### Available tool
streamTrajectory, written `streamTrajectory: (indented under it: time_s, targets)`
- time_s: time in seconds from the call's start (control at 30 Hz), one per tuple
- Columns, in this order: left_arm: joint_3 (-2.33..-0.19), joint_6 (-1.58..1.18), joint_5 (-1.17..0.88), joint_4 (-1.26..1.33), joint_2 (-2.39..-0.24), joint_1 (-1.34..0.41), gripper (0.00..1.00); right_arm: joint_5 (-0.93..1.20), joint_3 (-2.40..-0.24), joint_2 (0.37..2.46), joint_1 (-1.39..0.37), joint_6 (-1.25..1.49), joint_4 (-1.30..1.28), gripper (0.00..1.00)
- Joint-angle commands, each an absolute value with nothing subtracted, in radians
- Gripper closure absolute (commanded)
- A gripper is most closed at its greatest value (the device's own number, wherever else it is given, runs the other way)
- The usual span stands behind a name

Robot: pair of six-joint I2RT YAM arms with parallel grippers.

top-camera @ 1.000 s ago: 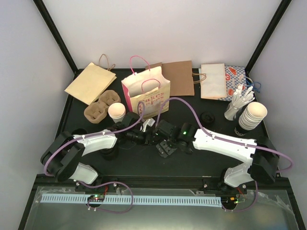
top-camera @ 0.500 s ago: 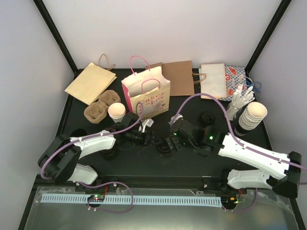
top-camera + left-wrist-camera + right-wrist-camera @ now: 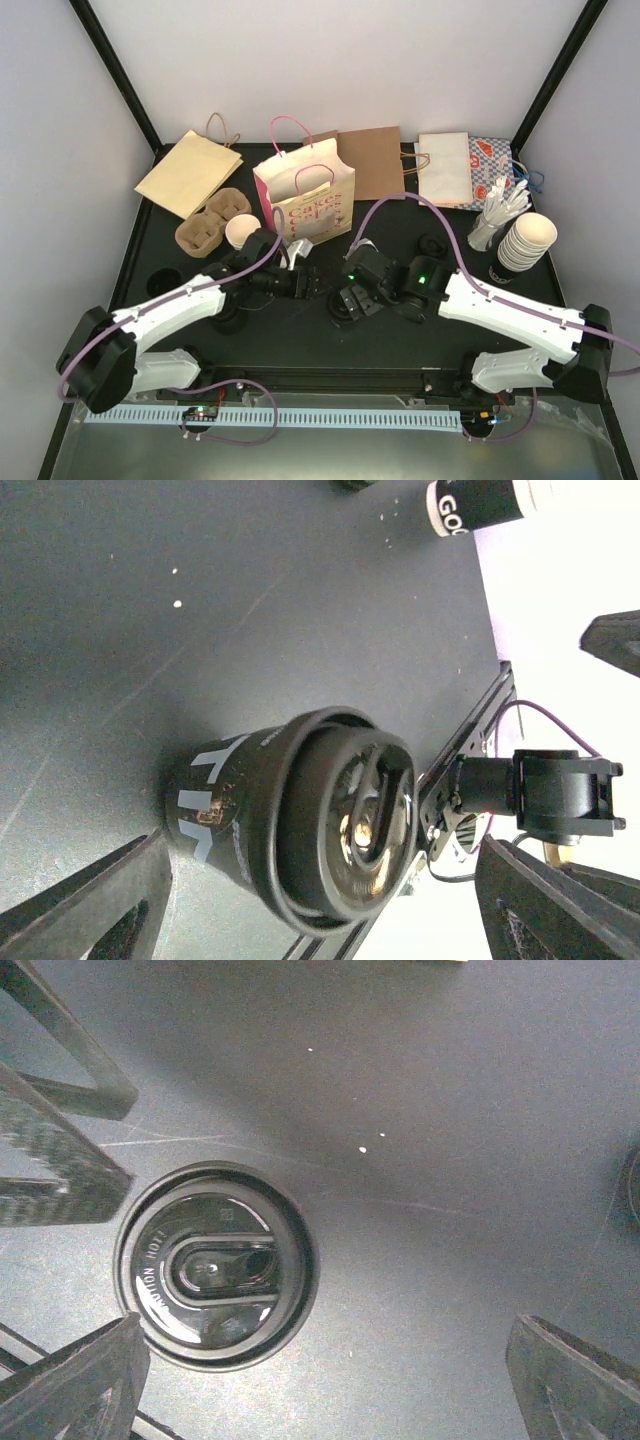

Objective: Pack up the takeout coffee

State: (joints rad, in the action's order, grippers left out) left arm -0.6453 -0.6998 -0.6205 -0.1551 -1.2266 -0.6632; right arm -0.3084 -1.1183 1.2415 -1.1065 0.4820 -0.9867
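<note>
While the left arm is now stretched further out than a second ago, its pincer [image 3: 310, 283] is held open and empty. The right pincer [image 3: 350, 298], brought in from a swung-out arm, is also spread wide over a black-lidded cup [image 3: 215, 1265]. The white paper cup [image 3: 238, 232] is left unmoved on the counter [image 3: 400, 342], behind the left pincer. Packing is therefore judged not yet begun.

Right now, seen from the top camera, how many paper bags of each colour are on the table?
Tan bag: 1
Brown bag: 1
Cream bag with pink handles: 1
White bag: 1
Red-patterned bag: 1
Total: 5
</note>
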Motion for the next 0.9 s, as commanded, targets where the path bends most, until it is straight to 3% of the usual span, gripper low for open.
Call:
streamTrajectory:
  time_s: [0.0,0.13,0.4,0.5,0.87]
  targets:
    - [-0.699,-0.654,-0.553,-0.238,-1.156,-0.662,0.12,-0.327,-1.149,1.213,-1.111,0.556,-1.022,0.0]
    - [-0.701,-0.626,-0.48,-0.304,-1.078,-0.651,0.01,-0.378,-1.133,1.173,-1.109,0.642,-1.031,0.0]
    - [-0.715,-0.612,-0.381,-0.421,-1.007,-0.611,0.01,-0.192,-1.151,1.218,-1.11,0.72,-0.978,0.01]
    - [-0.72,-0.594,-0.379,-0.439,-1.012,-0.605,0.01,-0.198,-1.175,1.296,-1.119,0.789,-0.994,0.06]
    - [-0.723,-0.559,-0.394,-0.448,-0.991,-0.593,0.01,-0.279,-1.223,1.442,-1.176,0.987,-1.043,0.07]
